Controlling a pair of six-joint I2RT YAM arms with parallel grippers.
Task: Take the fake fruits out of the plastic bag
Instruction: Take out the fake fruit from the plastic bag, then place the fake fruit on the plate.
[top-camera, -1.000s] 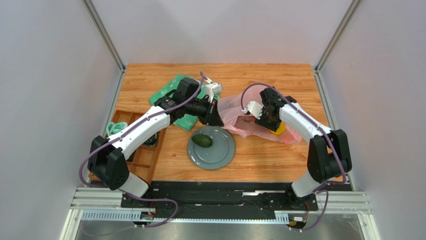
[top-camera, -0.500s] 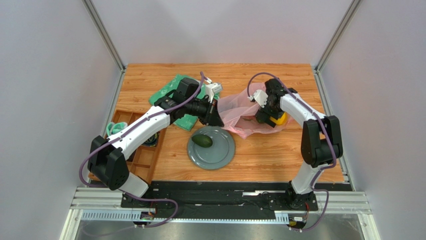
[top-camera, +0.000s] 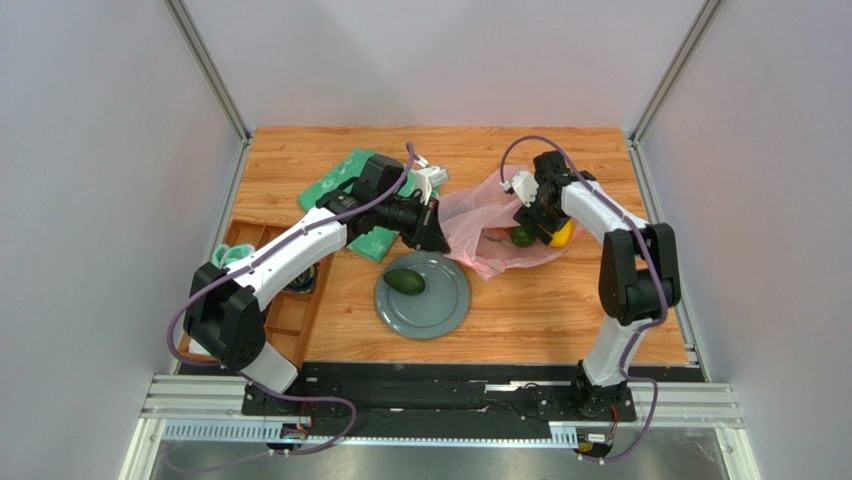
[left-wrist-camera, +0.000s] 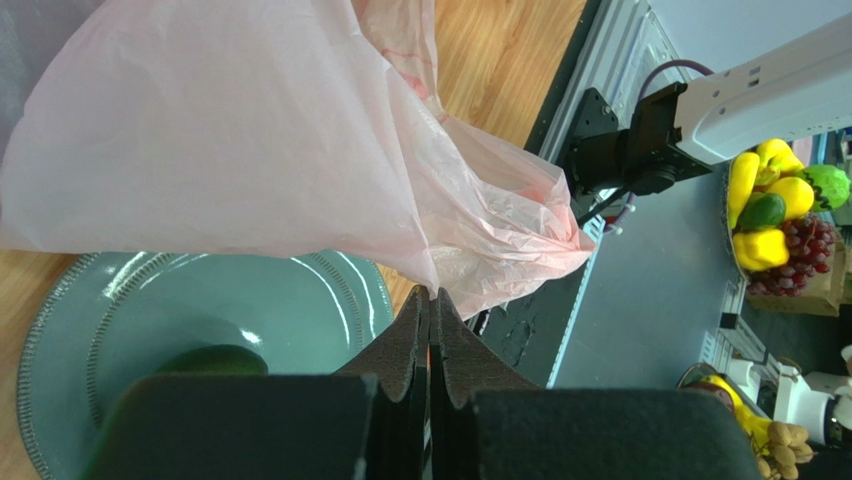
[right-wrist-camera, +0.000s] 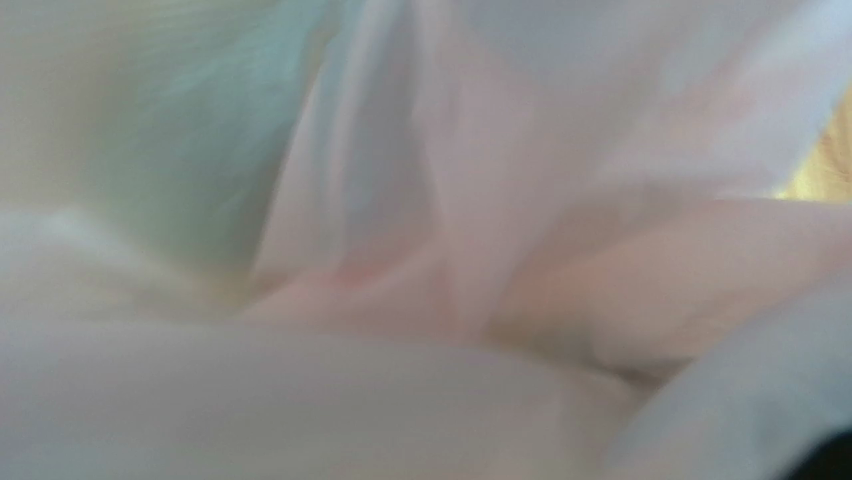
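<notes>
1 green avocado (top-camera: 405, 282) is out & laid on the grey plate (top-camera: 448, 312). The pink plastic bag (top-camera: 468, 212) lies on the tabletop (top-camera: 560, 310) just behind the plate. Through its open mouth a 2nd green fruit (top-camera: 521, 237) & a yellow one (top-camera: 563, 236) are seen from the top, so most of the job is judged not done. The bag's edge is pinched by the left pincer (left-wrist-camera: 431, 300), pressed tight; that is shown only by the left wrist view. The right pincer (top-camera: 535, 212) is pushed into the bag. In its own view only blurry pink film is seen, so spread or closed can't be told.

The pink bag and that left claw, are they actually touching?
Touching. The left wrist view shows the left gripper shut, a fold of the plastic bag pinched at its tips.
</notes>
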